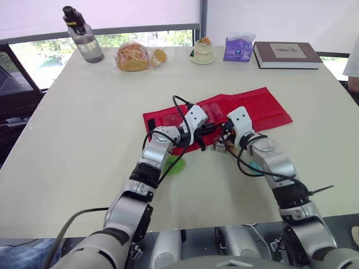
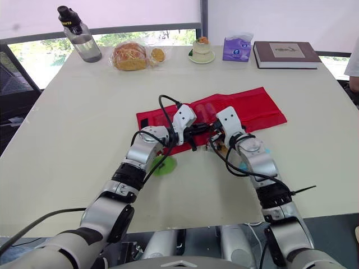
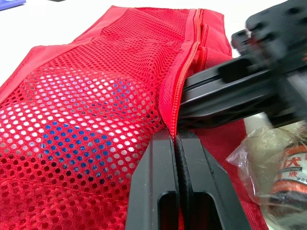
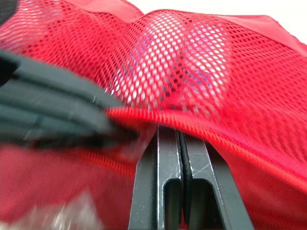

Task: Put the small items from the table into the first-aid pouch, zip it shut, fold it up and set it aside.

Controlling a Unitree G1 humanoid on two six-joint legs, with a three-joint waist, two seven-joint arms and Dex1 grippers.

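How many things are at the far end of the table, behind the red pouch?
Water bottle: 1
Bag of bread: 1
Cup on a saucer: 1
Purple tissue pack: 1
Book: 1
Total: 5

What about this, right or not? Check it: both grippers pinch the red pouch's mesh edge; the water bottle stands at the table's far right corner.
Not quite: the left eye view shows the water bottle at the far left corner of the table. Only the left gripper pinches the mesh edge of the red pouch; the right gripper's shut fingers are tucked under it.
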